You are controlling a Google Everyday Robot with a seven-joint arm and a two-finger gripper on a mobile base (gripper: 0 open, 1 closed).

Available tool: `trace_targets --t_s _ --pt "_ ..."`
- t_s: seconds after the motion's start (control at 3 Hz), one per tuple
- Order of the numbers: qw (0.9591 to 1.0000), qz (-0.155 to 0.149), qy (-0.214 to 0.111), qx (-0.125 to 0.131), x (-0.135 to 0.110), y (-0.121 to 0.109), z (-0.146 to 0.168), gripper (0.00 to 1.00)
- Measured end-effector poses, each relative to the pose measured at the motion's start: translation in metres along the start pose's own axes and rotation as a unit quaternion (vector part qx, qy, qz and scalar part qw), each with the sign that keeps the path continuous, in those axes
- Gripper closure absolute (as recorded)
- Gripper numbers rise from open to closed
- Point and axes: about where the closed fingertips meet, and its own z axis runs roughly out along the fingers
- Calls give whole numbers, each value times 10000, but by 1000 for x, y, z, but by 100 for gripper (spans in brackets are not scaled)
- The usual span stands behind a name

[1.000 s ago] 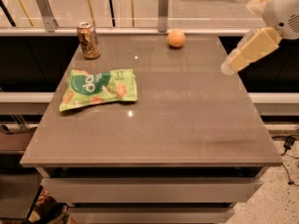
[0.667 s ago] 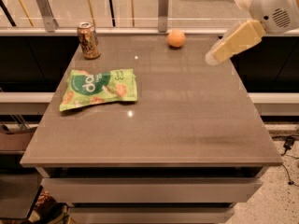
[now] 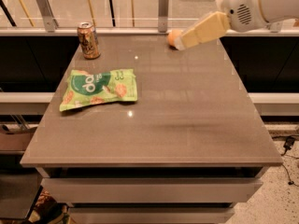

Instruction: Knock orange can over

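Far left, cylindrical orange can, tapered pincer far right

Soft, even light is falling from above on the worktop, leaving its grey-brown surface moderately bright. Two pinpoint highlights are glinting on it, one behind the green snack bag and one just in front of the bag's right corner. A broad pale sheen is spreading across the middle. A faint dark band of shadow is lying across the worktop toward the front. The orange can is catching light on its silver rim. The gripper, hanging over the far edge and overlapping the orange ball, is showing brightly lit and cream-coloured. The spaces below and beside the worktop are sinking into dimness.
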Motion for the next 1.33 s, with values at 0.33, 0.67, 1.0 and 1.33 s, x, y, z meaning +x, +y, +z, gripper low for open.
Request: trace_targets --t_s 0.33,0.67,1.0,1.33 --pt "9978 597 -237 187 -12 -4 26 0" --pt "9960 784 -398 132 -28 -5 57 0" --pt "9959 795 -414 121 -30 -4 59 0" --pt "9950 867 -436 245 -31 -9 58 0"
